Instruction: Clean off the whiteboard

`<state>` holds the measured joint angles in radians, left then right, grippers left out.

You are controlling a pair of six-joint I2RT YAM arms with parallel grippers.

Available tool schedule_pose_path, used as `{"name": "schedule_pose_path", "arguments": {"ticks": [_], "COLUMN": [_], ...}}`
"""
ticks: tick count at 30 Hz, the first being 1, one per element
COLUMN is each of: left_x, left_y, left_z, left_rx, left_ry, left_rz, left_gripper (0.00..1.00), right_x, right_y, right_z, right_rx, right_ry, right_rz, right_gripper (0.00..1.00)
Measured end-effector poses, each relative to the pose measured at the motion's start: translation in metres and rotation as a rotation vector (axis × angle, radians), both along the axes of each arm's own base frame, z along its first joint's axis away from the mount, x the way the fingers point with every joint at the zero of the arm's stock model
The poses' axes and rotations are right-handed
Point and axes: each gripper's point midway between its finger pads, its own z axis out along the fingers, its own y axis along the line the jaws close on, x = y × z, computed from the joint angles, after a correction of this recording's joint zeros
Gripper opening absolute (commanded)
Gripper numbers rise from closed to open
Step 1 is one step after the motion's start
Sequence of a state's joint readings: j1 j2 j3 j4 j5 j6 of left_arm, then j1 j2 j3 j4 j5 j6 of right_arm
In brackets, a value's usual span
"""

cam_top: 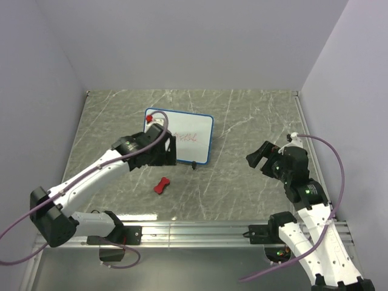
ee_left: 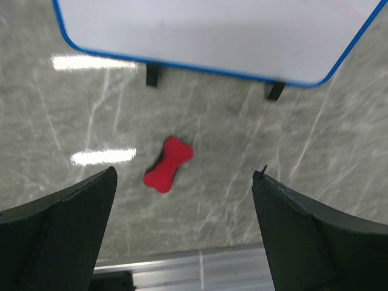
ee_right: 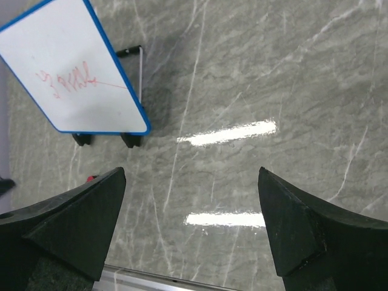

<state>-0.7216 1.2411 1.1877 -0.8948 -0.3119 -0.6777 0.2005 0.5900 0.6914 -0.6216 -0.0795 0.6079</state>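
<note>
The whiteboard (cam_top: 189, 137) stands propped on black feet in the middle of the table, blue-framed, with red scribbles on its face; the wrist views show it too, whiteboard (ee_left: 212, 33) and whiteboard (ee_right: 70, 79). A small red bow-shaped eraser (cam_top: 161, 185) lies on the table in front of it, seen also as eraser (ee_left: 168, 164). My left gripper (cam_top: 163, 151) hovers over the board's left lower corner, open and empty, left gripper (ee_left: 185, 182). Well to the right of the board, my right gripper (cam_top: 260, 160) is open and empty, right gripper (ee_right: 191, 182).
The grey marble tabletop (cam_top: 242, 121) is bounded by lilac walls at the back and sides. A metal rail (cam_top: 194, 230) runs along the near edge by the arm bases. A thin wire stand (ee_right: 138, 66) props the board from behind.
</note>
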Motion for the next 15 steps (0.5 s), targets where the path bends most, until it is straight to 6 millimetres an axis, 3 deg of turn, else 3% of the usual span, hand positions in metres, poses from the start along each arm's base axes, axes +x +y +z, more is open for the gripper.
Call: {"name": "schedule_pose_path", "arguments": {"ticks": [4, 9, 15], "left_x": [-0.026, -0.049, -0.061], "left_y": [-0.011, -0.006, -0.016], "left_z": [-0.042, -0.082, -0.110], "left_rx": [0.047, 0.073, 0.064], "left_ry": [0.109, 0.206, 0.294], "left_rz": [-0.070, -0.127, -0.207], "left_gripper": [0.99, 0.99, 0.98], "right_x": [0.002, 0.003, 0.003], "right_y": [0.000, 0.000, 0.001], "right_z": [-0.007, -0.008, -0.010], "right_rx": [-0.012, -0.023, -0.026], "right_ry": [0.028, 0.032, 0.038], "right_rz": [0.005, 0.011, 0.022], "right_gripper": [0.96, 0.96, 0.96]}}
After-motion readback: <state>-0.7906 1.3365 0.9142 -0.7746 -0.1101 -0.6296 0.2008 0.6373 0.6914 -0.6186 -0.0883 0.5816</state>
